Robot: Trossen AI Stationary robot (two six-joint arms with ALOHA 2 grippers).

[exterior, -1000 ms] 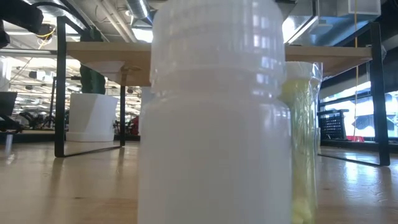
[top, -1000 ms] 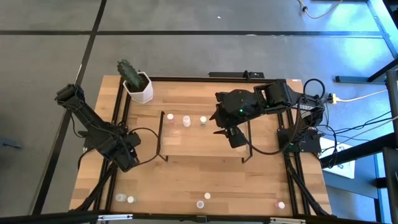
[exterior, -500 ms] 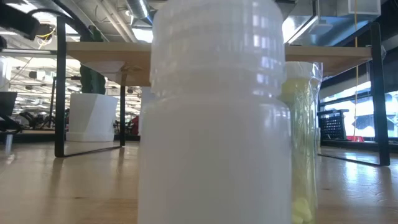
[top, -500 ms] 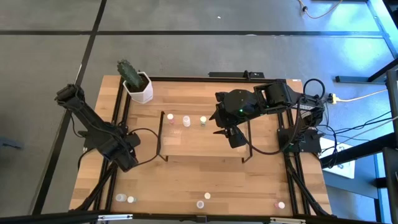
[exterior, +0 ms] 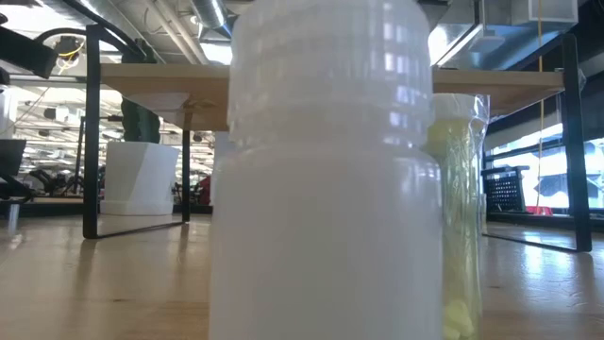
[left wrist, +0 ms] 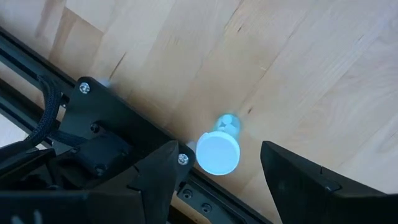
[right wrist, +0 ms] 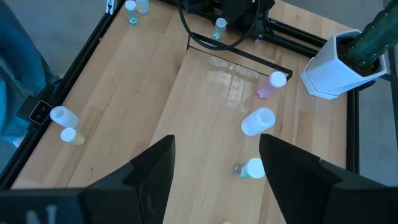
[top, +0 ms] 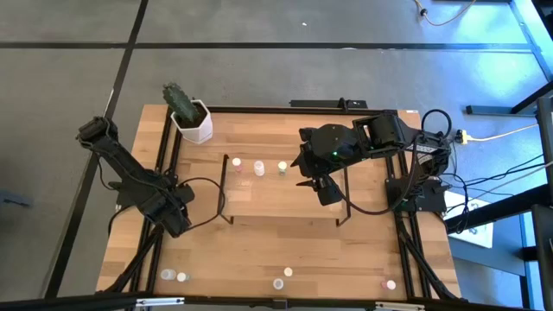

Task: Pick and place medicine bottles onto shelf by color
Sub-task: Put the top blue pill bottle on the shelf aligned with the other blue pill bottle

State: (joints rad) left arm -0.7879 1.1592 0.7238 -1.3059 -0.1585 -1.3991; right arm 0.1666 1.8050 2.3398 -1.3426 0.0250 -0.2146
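Right pincer (top: 325, 191): spread, holding nothing, poised above the right end of the shelf (top: 285, 207); bare board lies to its left.
Shelf contents: pink bottle (top: 237, 162), white bottle (top: 258, 167) and green bottle (top: 282, 167) in a row along the far edge, beyond the pincer.
Left pincer (left wrist: 217, 180): spread, empty, over the worktop's (top: 251, 250) left rim; one capped bottle (left wrist: 219, 151) between its fingers' line, just beside the black frame rail.
Front edge: loose bottles (top: 282, 277) scattered, two close pairs and one alone.
Cactus pot (top: 193, 121): far left corner.
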